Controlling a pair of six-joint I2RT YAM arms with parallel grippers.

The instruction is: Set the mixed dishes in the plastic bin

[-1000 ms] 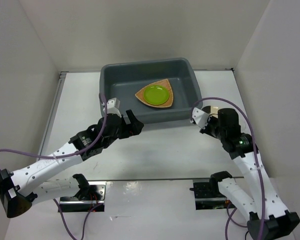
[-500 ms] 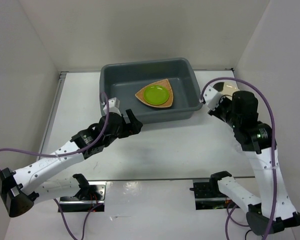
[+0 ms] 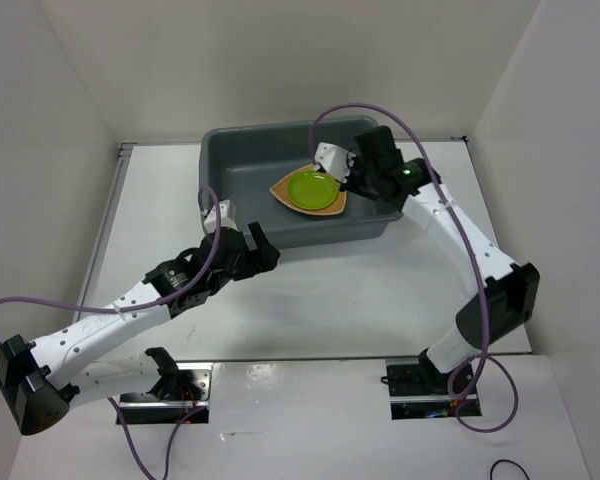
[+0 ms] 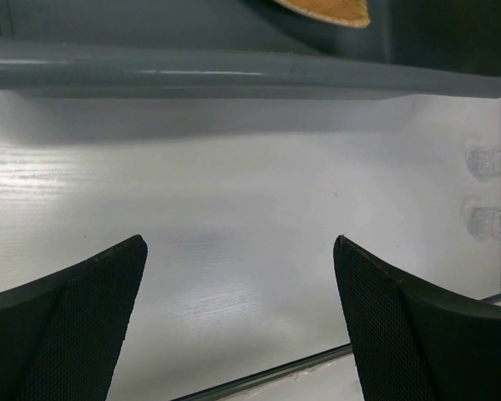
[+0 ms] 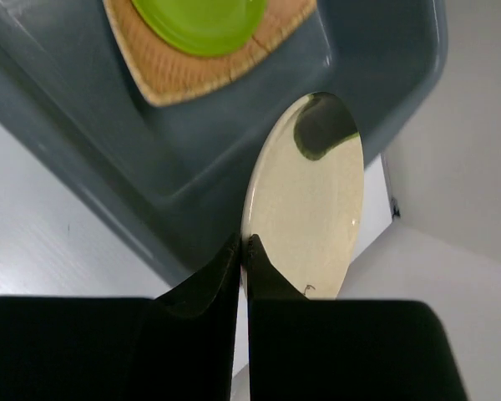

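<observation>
Wooden plate [image 4: 334,10] mostly beyond left wrist view's top edge

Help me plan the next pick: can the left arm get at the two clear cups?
Probably yes: the left end effector is open and empty, and only bare table separates it from the two clear cups off to its right.

No writing, label, brand, number or sign can be read anywhere.

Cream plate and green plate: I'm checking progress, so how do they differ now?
The cream plate stands on edge, pinched by the right gripper; the green plate lies flat on the wooden plate inside the bin. Cream plate bears a dark mark; green plate is plain. Both are round.
</observation>
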